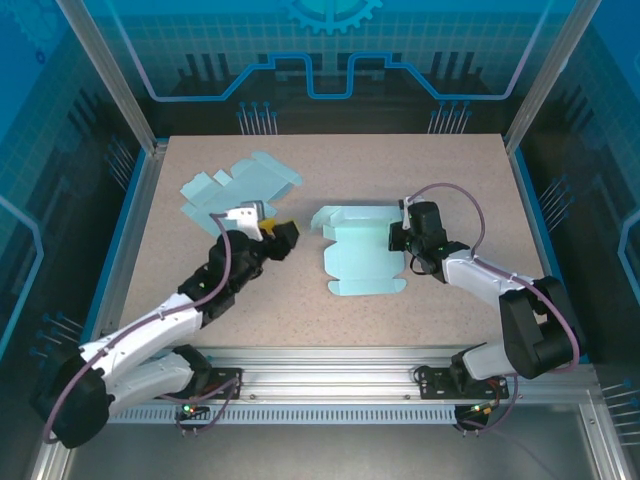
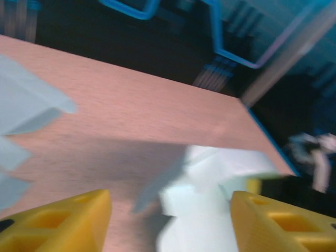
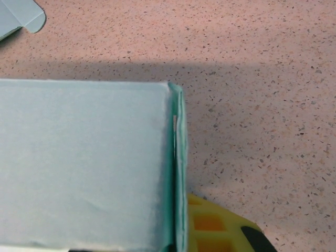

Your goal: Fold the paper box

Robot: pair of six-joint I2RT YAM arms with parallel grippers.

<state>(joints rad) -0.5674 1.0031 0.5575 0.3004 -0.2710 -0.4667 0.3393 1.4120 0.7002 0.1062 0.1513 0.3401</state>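
Paper box [image 1: 362,257] mid-fold: the right pincer [image 1: 402,237] is closed thin on the box's right-hand wall, with one yellow finger [image 3: 215,227] showing just outside the raised edge in the right wrist view. The left pincer [image 1: 281,233] hangs with its jaws apart and nothing between them, just off the box's left side, yellow tips aimed at the nearest loose flap. The box lies near the middle of the bench [image 1: 450,170]. It is a pale green card cut-out with a broad flat panel, a side wall creased up along the right, and small rounded tabs at the corners. The step in hand looks like raising the side walls; one is up and pinned, and most of the folding seems left to do. The next move likely calls for the left pincer to catch the left flap and turn it up along its crease while the right one anchors the card. The card is thin, matt and smooth, apt to buckle off the crease. The bench is speckled pinkish-tan and looks hard. A second cut sheet [image 1: 240,185], bluer, lies toward the far left.
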